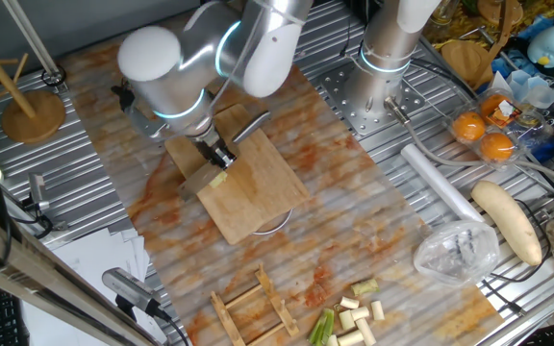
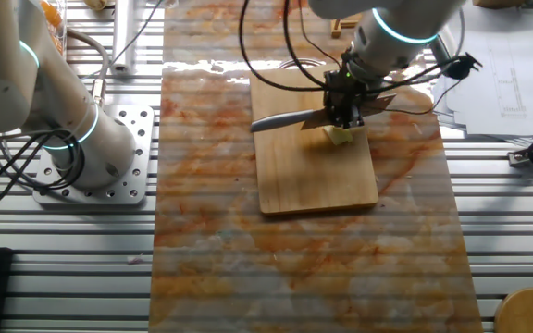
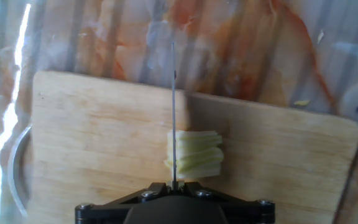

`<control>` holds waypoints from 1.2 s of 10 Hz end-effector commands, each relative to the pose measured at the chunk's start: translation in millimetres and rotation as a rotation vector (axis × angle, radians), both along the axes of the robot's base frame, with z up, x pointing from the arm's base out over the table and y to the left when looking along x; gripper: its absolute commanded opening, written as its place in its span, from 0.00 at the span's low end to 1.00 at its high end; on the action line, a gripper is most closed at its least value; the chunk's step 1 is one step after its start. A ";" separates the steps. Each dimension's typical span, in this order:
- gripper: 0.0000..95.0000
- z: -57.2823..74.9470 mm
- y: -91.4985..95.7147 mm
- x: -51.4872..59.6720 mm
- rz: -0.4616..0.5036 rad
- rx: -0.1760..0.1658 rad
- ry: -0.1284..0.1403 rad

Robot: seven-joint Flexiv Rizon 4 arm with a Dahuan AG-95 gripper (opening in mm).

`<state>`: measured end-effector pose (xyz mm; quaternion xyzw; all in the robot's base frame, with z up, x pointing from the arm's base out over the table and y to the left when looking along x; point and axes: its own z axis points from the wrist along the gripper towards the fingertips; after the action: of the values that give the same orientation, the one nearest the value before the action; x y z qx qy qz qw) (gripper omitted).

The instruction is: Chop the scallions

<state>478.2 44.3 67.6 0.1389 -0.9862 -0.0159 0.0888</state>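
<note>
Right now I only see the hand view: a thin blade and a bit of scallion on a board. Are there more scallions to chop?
Observer: Yes. A pile of scallions lies off the board, next to a wooden rack.
Operator: Is anything else white out there?
Observer: A long radish lies far off to the side, by a plastic bag.
Operator: How is the knife held?
Observer: The tool is shut on the knife. The blade sticks out sideways, just above the scallion piece.
</note>
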 end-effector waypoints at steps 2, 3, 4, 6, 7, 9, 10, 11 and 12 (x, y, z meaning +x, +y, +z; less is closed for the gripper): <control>0.00 -0.7 -0.3 1.3 0.000 0.006 -0.008; 0.00 -1.4 -0.6 1.5 0.002 0.005 -0.009; 0.00 -1.8 -1.0 1.6 0.005 0.001 -0.013; 0.00 -3.4 -2.0 2.1 0.013 -0.004 -0.020; 0.00 -3.9 -2.4 2.2 0.017 -0.006 -0.022; 0.00 -0.1 -4.8 -0.1 0.020 -0.002 -0.023; 0.00 0.6 -5.3 -0.6 0.021 -0.003 -0.026; 0.00 0.3 -5.5 -0.5 0.021 -0.007 -0.025; 0.00 -1.7 -6.4 0.2 0.021 -0.009 -0.027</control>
<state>478.0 36.0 63.2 0.1488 -0.9859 -0.0077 0.0756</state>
